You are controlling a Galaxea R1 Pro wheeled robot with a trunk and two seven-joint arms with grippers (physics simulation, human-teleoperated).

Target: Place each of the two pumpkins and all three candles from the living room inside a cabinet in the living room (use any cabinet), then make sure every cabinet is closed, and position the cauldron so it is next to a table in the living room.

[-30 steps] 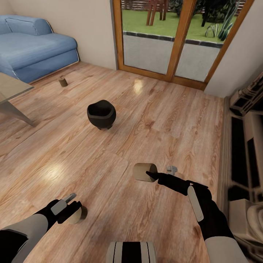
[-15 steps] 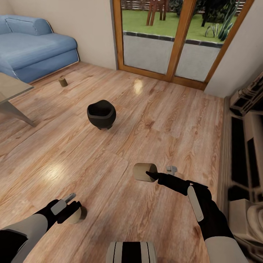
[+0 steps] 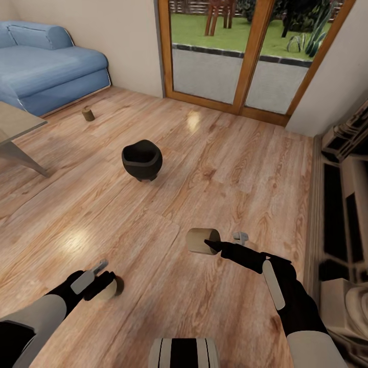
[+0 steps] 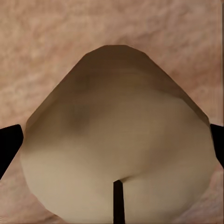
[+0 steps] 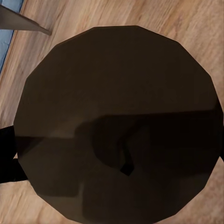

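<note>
A blue sofa [image 3: 46, 66] and dark cabinet [image 3: 340, 204] flank the wooden floor [image 3: 204, 168], the black cauldron [image 3: 142, 160] mid-room. Each pincer, right [image 3: 210, 244] and left [image 3: 105, 278], clamps a tan candle [image 3: 199, 240], [image 3: 108, 292]; another candle [image 3: 88, 114] stands near the sofa.

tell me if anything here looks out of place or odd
Yes: things lie loose on the wooden floor. A small candle stands near the blue sofa, and a black cauldron sits mid-floor, apart from the table. The right gripper holds a candle on its side, tilted, not upright.
</note>
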